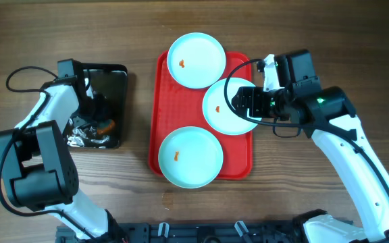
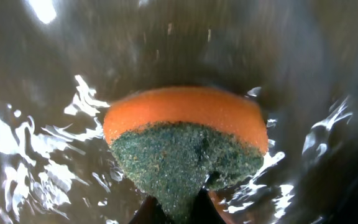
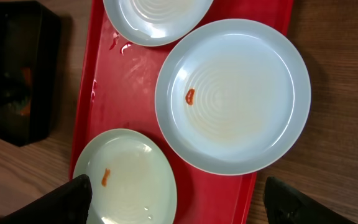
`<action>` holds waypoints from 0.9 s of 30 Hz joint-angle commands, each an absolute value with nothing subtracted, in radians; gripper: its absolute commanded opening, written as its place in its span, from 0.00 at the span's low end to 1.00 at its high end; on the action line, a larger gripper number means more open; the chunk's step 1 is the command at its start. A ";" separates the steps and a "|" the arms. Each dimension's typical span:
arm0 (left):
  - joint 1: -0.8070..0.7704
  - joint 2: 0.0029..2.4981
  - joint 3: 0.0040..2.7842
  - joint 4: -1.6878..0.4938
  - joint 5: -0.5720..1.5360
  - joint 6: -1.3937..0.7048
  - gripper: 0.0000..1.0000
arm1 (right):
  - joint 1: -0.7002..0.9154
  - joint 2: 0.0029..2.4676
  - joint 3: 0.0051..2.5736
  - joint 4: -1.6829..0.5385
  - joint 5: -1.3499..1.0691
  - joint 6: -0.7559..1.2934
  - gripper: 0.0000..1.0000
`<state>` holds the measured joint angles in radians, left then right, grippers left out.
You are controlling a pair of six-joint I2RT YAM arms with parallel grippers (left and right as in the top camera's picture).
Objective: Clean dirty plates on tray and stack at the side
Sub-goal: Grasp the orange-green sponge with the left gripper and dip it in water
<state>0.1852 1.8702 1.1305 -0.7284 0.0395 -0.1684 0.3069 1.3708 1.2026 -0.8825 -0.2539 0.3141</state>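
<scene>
Overhead view, biggest item first.

- The tray (image 1: pixel 164 94), red, sits mid-table. Its long axis runs 12 to 6 o'clock.
- The black tray (image 1: pixel 121 101) is well apart at 9 o'clock, with the same long axis.
- Three plates are all on the red tray. They are round, so there is no heading to note.
  - The top plate (image 1: pixel 196 61) is at 12 and overhangs the far rim.
  - The middle plate (image 1: pixel 216 108) is at 3 and overhangs the side rim.
  - The bottom plate (image 1: pixel 191 156) is at 6.
- The right gripper (image 1: pixel 242 102) hovers over the middle plate. Its jaws are spread wide and it holds nothing.
- The left gripper (image 2: pixel 178 210) is down in the black tray, clamped on the sponge (image 2: pixel 185 137).
- The sponge's long axis lies 9 to 3 in the left wrist view. Its orange foam is toward 12 and the green scourer toward 6 (wet glare all round it).
- The specks are orange-red, one per plate. The middle plate's speck (image 3: pixel 190 96) is clearest from the right wrist.

Progress, as I judge it: early. No plate looks wiped and nothing is stacked at the side. Only the sponge pickup seems done, so all three wipes and the stacking remain.
</scene>
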 commanded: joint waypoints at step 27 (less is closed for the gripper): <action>0.187 1.774 1.016 -0.678 0.081 -0.108 0.04 | 0.311 1.378 1.202 -0.884 -0.262 0.325 0.89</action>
